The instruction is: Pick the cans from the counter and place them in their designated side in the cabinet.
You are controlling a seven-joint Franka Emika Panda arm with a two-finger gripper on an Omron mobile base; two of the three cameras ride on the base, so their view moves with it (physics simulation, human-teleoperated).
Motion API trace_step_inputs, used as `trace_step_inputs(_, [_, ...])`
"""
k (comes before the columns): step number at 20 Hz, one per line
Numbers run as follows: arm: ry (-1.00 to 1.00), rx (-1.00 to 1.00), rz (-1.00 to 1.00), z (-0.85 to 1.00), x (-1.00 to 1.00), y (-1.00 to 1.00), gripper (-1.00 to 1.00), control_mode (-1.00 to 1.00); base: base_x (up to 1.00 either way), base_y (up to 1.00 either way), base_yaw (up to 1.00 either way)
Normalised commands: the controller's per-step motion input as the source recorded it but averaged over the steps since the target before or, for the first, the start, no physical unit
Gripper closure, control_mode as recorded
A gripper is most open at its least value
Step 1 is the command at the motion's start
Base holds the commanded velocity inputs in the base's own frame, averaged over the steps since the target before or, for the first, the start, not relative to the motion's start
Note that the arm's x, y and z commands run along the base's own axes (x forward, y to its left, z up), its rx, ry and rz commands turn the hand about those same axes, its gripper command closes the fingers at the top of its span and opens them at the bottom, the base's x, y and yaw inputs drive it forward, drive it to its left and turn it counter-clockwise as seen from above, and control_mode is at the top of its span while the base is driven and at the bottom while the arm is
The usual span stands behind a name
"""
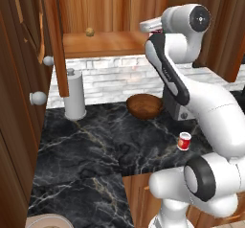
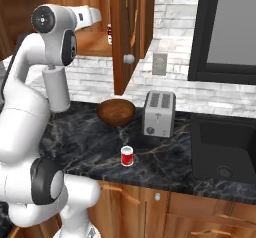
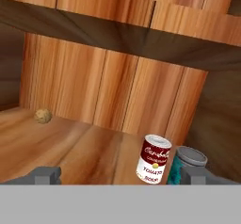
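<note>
Now gripper agape inside cabinet

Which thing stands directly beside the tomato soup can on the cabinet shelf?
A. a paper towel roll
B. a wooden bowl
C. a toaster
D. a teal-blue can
D: in the hand view the teal-blue can stands just next to the tomato soup can on the cabinet shelf, while the toaster and the wooden bowl are down on the counter.
</note>
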Motion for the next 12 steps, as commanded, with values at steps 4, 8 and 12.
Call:
trace_step_inputs(4, [-0.03, -0.03, 0.0, -0.19, -0.84, 0.19, -1.0, -1.0, 0.0, 0.0, 0.0])
trace_step_inputs(8, [0.0, -0.06, -0.01, -0.22, -0.83, 0.1, -1.0, -1.0, 0.0, 0.0, 0.0])
trace_step_inputs(12, [0.0, -0.06, -0.01, -0.2, -0.85, 0.02, -1.0, -1.0, 0.0, 0.0, 0.0])
